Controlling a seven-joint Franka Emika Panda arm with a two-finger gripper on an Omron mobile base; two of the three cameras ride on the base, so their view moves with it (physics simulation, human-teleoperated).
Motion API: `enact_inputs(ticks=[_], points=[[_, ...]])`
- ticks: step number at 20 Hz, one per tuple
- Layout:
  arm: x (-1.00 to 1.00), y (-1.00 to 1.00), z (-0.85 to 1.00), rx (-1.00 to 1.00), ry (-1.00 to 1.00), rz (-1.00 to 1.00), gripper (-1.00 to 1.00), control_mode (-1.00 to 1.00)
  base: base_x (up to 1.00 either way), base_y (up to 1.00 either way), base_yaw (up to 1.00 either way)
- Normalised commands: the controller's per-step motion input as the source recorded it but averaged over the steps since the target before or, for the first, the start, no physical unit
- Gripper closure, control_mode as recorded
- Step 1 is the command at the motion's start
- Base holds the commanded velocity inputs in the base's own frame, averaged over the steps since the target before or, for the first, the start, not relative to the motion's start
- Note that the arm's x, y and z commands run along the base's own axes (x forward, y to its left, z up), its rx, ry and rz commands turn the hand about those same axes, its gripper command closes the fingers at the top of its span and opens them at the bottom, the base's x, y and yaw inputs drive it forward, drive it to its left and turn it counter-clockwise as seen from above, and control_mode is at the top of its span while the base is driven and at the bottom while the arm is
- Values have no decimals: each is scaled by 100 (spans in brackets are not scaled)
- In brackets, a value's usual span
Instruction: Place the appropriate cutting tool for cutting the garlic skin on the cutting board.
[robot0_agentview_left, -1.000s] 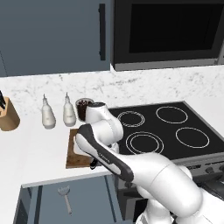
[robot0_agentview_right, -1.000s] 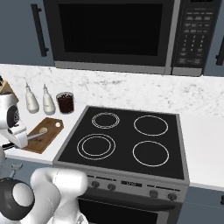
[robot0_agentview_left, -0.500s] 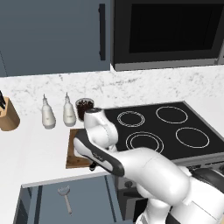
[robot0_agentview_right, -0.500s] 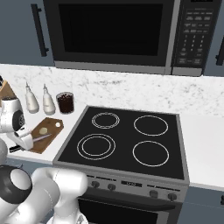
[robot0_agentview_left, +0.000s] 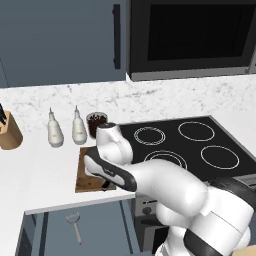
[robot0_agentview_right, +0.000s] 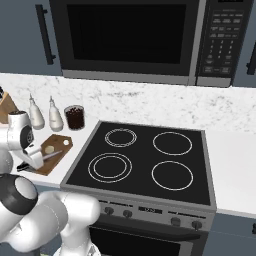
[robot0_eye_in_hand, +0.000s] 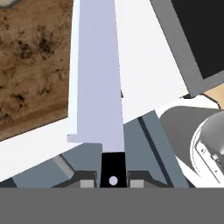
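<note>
The arm is reached forward and bent down low over the counter's front edge. The gripper (robot0_eye_in_hand: 113, 177) is clamped on the black handle of the cutting tool (robot0_eye_in_hand: 98, 74), whose blade extends straight out between the fingertips.

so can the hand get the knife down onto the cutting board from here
Probably yes: the hand grips the knife right at the cutting board edge, with the garlic farther up the board.

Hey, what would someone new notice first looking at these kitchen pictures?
Likely the knife, its silver blade running up the hand view, held in the tool over the cutting board's edge. Next, the black stovetop beside the board, where the garlic sits.
</note>
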Motion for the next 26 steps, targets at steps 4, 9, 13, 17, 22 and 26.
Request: enact_inputs(ticks=[4, 9, 13, 17, 22, 26], points=[[29, 4, -15, 0, 0, 0, 100, -100, 0, 0, 0], [25, 0, -18, -1, -1, 0, 100, -100, 0, 0, 0], [26, 1, -14, -2, 0, 0, 100, -100, 0, 0, 0], [13, 9, -16, -1, 0, 0, 100, -100, 0, 0, 0], [14, 7, -20, -2, 0, 0, 100, -100, 0, 0, 0], [15, 5, -27, -1, 0, 0, 100, -100, 0, 0, 0]])
